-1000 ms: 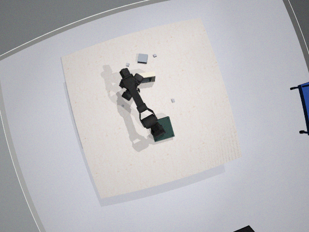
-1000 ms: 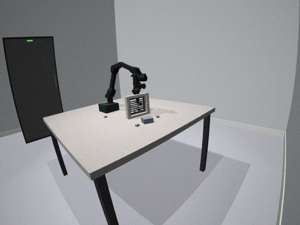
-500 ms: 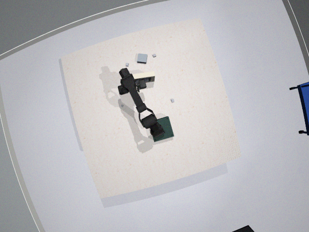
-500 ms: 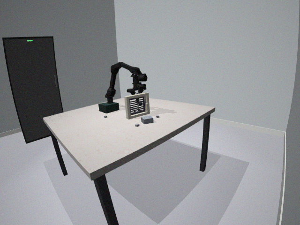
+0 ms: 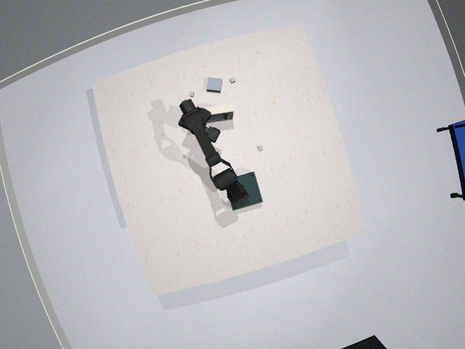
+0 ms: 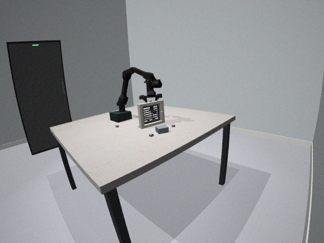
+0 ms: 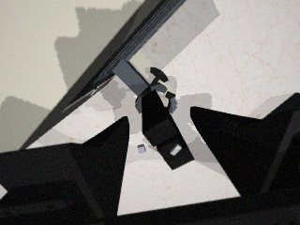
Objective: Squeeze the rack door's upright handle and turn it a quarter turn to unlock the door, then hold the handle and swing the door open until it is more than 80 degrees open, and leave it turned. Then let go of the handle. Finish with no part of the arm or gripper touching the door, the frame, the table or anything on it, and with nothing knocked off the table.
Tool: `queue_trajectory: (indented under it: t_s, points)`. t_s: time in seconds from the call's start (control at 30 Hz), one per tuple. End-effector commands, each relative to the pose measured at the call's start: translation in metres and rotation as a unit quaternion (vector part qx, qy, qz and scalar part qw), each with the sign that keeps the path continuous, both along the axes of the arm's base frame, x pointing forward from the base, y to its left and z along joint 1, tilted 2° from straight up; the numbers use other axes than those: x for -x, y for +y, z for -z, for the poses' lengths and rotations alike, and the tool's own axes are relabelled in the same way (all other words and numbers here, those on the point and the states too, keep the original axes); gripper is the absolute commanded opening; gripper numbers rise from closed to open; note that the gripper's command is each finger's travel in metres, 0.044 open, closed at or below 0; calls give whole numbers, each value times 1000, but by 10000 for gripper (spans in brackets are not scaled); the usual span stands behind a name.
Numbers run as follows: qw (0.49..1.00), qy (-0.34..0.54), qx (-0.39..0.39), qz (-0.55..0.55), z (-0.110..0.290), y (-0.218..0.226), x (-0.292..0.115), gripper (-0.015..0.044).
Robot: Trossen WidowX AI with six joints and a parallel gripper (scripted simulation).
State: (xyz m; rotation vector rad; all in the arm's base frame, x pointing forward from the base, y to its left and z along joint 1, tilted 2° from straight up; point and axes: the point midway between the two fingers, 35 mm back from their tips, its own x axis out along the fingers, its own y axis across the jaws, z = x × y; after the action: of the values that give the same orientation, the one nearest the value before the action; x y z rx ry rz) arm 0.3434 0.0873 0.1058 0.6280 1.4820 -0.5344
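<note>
The cream rack frame (image 5: pixel 224 108) (image 6: pixel 140 117) (image 7: pixel 28 56) stands upright on the table. Its dark slatted door (image 5: pixel 219 118) (image 6: pixel 151 115) (image 7: pixel 141 35) shows in or close to the frame; I cannot tell its exact angle. The black upright handle (image 7: pixel 155 112) is seen from above, at the end of a slate-grey bar off the door. My gripper (image 5: pixel 208 123) (image 6: pixel 151 100) (image 7: pixel 159 115) points down above the door side of the frame and is open. Its fingers lie on either side of the handle in the wrist view, with gaps on both sides. Finger height along the handle is unclear, as is how far the handle is turned.
A grey-blue block (image 5: pixel 214 84) (image 6: pixel 162 129) stands behind the frame, on the side away from the arm base (image 5: pixel 253 189) (image 6: pixel 120 116). Small grey cubes (image 5: pixel 232 81) (image 5: pixel 191 94) (image 5: pixel 259 147) (image 5: pixel 184 155) lie around. One small cube (image 7: pixel 142 148) shows between the fingers in the wrist view, down on the table.
</note>
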Motion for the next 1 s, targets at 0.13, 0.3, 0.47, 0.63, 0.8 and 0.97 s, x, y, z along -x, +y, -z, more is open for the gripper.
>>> queue_trajectory:
  t_s: [0.13,0.3,0.47,0.63,0.8,0.97]
  points:
    - [979,11,-5,204,1,0,0,294]
    - [946,17,-8,323,1,0,0,294]
    - [899,23,-11,437,1,0,0,294]
    - [847,27,-14,531,1,0,0,294]
    - [845,27,-14,534,1,0,0,294]
    - [845,27,-14,534,1,0,0,215]
